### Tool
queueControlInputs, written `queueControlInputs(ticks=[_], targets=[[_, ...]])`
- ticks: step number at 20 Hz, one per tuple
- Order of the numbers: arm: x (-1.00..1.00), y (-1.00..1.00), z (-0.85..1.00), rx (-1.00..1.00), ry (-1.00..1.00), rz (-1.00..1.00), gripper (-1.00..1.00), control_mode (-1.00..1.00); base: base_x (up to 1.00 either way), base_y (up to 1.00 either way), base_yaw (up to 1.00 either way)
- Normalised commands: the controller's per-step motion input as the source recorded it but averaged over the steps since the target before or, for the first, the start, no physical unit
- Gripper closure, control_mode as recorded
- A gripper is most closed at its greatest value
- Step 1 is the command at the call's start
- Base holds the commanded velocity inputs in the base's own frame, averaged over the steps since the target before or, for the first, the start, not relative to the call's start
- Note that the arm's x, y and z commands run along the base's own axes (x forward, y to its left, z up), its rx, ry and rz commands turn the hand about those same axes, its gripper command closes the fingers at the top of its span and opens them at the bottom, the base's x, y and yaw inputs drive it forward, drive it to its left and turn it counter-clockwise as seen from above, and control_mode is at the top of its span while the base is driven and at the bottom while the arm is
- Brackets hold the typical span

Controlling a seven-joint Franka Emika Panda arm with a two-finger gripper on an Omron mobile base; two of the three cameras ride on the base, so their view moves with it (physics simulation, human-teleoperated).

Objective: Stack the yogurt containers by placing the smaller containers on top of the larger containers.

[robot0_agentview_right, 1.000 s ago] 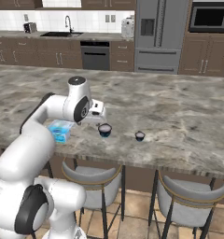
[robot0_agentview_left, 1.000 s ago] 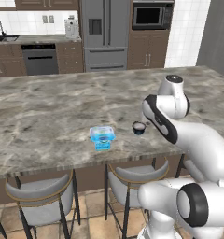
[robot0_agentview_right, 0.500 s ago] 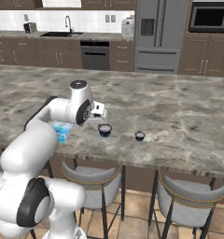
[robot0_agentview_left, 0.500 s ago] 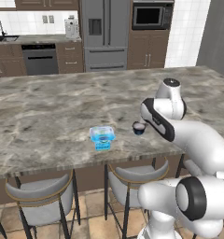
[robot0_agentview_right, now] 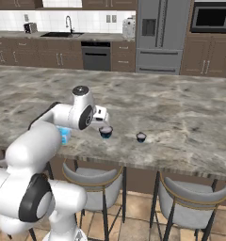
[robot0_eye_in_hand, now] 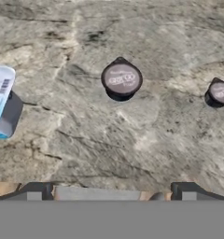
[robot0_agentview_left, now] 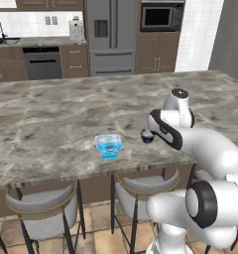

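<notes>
With my gripper [robot0_eye_in_hand: 112,189] spread wide, I'd pinch the light, stiff small round dark cup with whitish lid [robot0_eye_in_hand: 121,80] at twelve o'clock across its sides.

A light-blue squarish tub [robot0_agentview_left: 108,146] stands upright on the counter [robot0_agentview_left: 51,119]. Well apart sit a small dark cup [robot0_eye_in_hand: 121,80] (whitish lid up) and a tinier one [robot0_eye_in_hand: 220,93].

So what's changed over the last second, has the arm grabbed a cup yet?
No grab yet. The gripper has stayed wide open and empty, while the arm came down and hangs above the larger dark cup. The tub, that cup and the tiny cup sit where they were on the counter.
</notes>
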Motion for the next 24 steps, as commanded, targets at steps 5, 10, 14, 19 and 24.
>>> queueControlInputs(ticks=[5,10,14,19,24], targets=[[0.15,-0.02,-0.14,0.00,-0.02,0.00,-1.00,-1.00,0.00,0.00,0.00],[0.12,-0.05,-0.11,0.00,-0.01,0.00,-1.00,-1.00,0.00,0.00,0.00],[0.12,-0.02,-0.11,0.00,-0.01,0.00,-1.00,-1.00,0.00,0.00,0.00],[0.13,0.00,-0.10,0.00,0.00,0.00,-1.00,-1.00,0.00,0.00,0.00],[0.13,0.00,-0.10,0.00,0.00,0.00,-1.00,-1.00,0.00,0.00,0.00]])
